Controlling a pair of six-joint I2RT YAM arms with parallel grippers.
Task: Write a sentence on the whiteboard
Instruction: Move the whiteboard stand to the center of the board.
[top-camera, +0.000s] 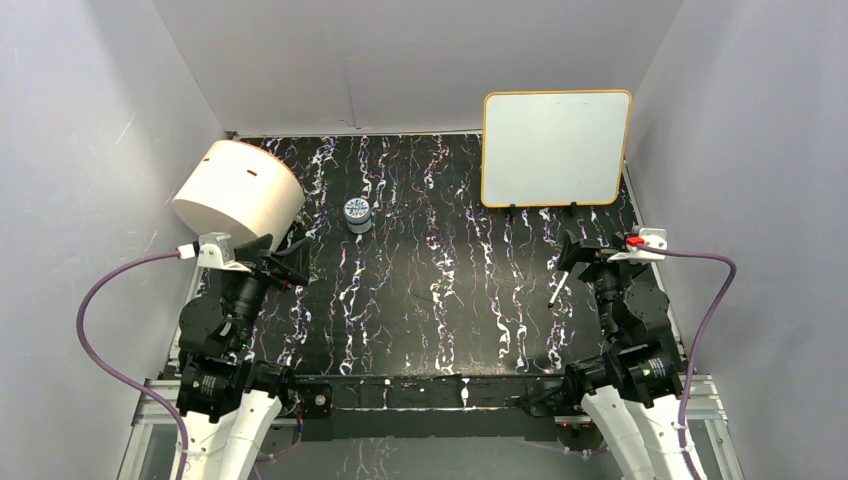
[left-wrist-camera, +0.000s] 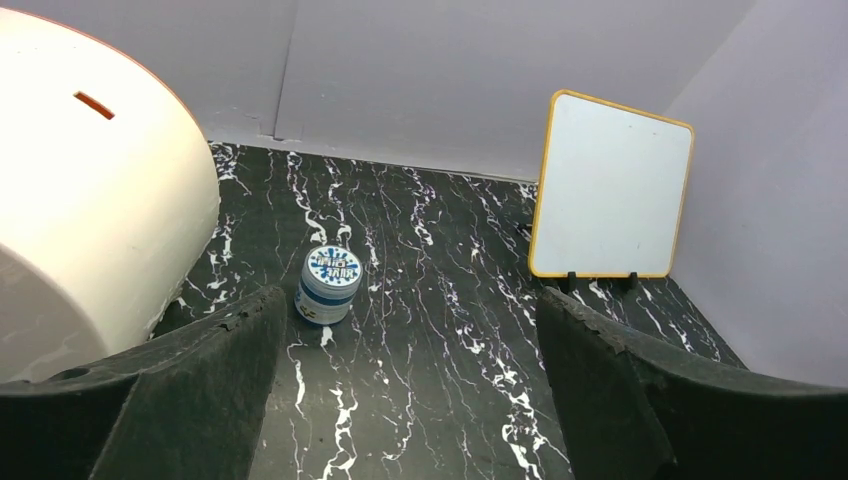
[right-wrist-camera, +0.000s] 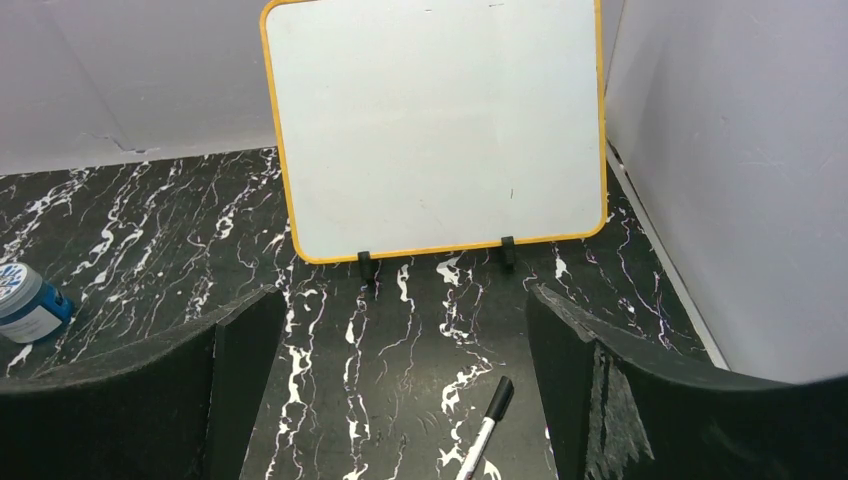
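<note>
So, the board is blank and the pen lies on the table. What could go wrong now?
The whiteboard stands only on two small clip feet; writing pressure might tip or slide it. The marker lies flat near the right arm's open jaws; a grasp could roll it away. Its black end looks capped, so no ink may come.

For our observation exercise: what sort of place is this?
Likely a robot test cell: plain grey walls enclose a black marbled table, left arm and right arm mounted at its near edge.
</note>
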